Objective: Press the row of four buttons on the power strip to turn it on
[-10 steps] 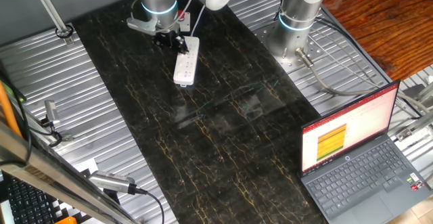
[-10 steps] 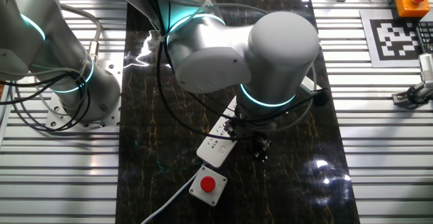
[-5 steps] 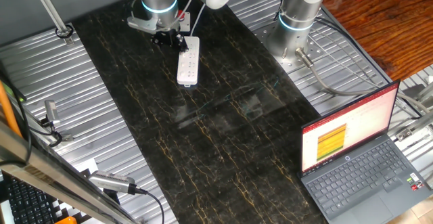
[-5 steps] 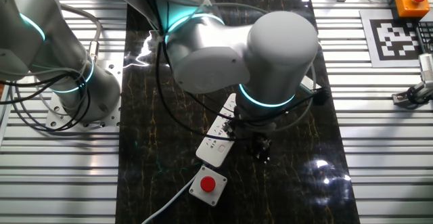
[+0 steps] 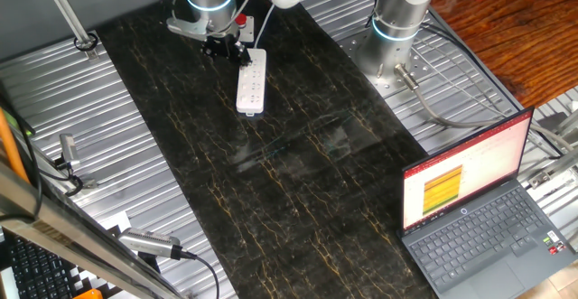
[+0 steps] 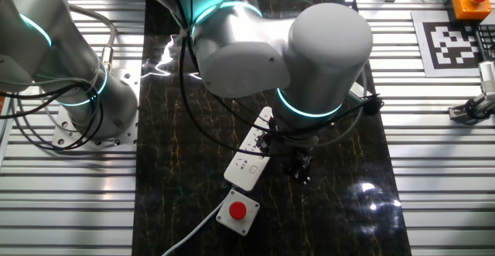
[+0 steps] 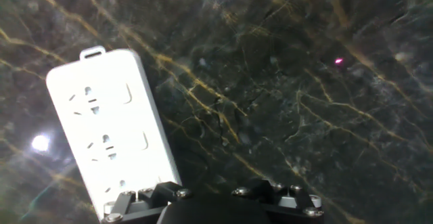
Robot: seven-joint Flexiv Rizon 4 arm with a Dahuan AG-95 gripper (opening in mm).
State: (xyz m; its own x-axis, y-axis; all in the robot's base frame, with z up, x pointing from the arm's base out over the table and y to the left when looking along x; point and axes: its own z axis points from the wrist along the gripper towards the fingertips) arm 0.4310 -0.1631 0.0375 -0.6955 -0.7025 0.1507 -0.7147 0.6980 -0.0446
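The power strip (image 5: 251, 80) is a long white bar lying flat on the dark marbled table, its white cable running off past the arm. In the hand view the power strip (image 7: 111, 126) fills the left side, with two of the row of four buttons (image 7: 126, 93) showing along its right edge beside the socket holes. My gripper (image 6: 298, 167) hangs just beside the strip's cable end, next to it and not over it. In the one fixed view the gripper (image 5: 228, 50) sits at the strip's far end. The fingertips show at the bottom edge of the hand view.
A small grey box with a red round button (image 6: 238, 209) sits just beyond the strip's cable end. A second arm's base (image 5: 394, 37) stands at the table's right edge, and an open laptop (image 5: 479, 213) is at the front right. Ribbed metal flanks the dark mat.
The power strip swung a little straighter on the table one second ago and has stayed put since. My hand has lifted slightly.
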